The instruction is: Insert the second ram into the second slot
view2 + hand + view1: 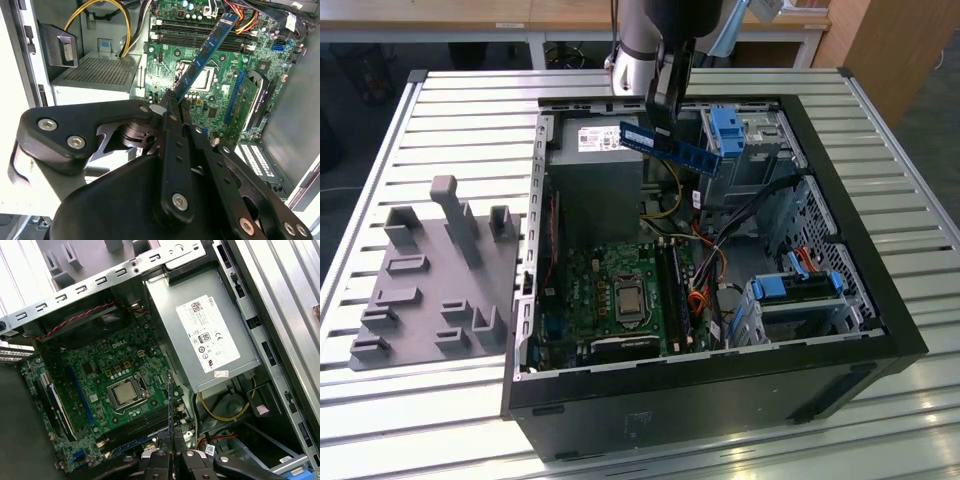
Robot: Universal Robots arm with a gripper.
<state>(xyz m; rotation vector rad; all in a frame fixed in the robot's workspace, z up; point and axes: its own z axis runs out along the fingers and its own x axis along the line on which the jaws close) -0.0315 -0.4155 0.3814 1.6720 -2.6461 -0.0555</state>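
Black gripper point(660, 120) clamped on the thin blue memory stick point(685, 152), tilted above the black slots point(670, 300) of the green motherboard point(585, 280), which wants levelling and squaring, though which slot's free is hard to tell.

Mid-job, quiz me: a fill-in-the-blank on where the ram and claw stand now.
The claw is shut on the second ram, which is coloured ___.
The stick hangs ___ the motherboard, not seated in a slot.
The grey fixture plate lies beside the computer case, on the exterior view's ___.
Missing words: blue; above; left.
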